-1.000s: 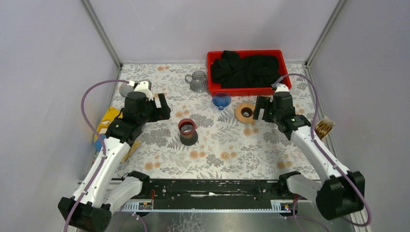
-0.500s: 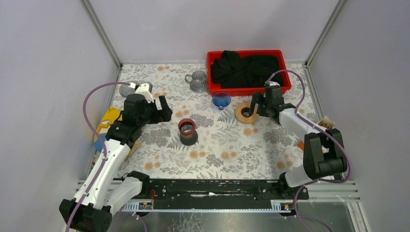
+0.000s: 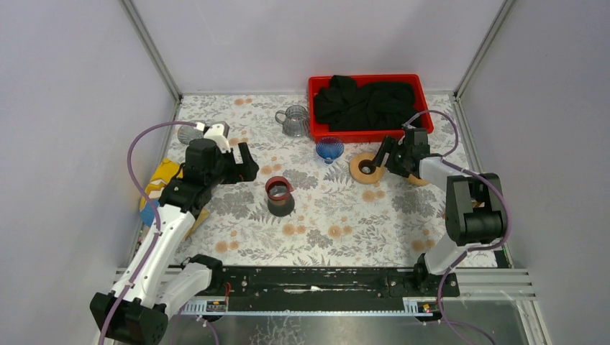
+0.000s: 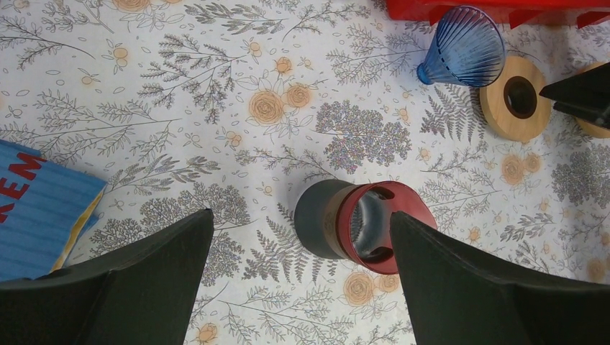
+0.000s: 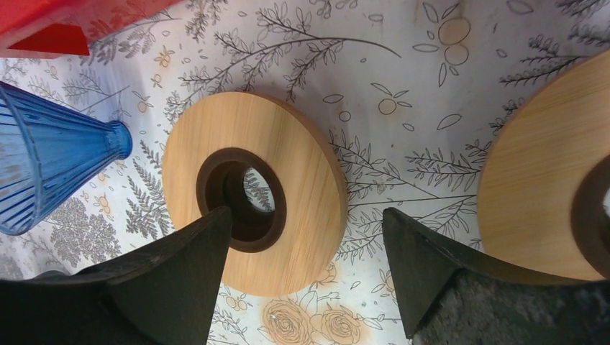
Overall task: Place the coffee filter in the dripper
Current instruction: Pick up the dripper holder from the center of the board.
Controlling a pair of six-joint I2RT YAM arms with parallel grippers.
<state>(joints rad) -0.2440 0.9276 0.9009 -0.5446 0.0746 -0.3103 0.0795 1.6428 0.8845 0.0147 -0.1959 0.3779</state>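
The blue ribbed glass dripper (image 3: 329, 149) lies on the flowered table; it also shows in the right wrist view (image 5: 50, 165) and the left wrist view (image 4: 464, 47). A wooden ring (image 3: 365, 167) lies right of it. My right gripper (image 3: 385, 157) is open and empty, close over that ring (image 5: 252, 190), one finger above its hole. A second wooden disc (image 5: 554, 180) lies just to the right. My left gripper (image 3: 241, 162) is open and empty, above a dark cup with a red rim (image 4: 360, 223). No coffee filter is in view.
A red bin (image 3: 316, 86) holding black cloth stands at the back right. A glass pitcher (image 3: 293, 121) stands left of it. A blue and yellow package (image 3: 162, 187) lies at the left edge. Grey walls close in the table.
My right arm has folded in and its gripper has dropped low over the wooden ring. The brown object at the right edge is no longer visible. The left gripper shifted slightly right.
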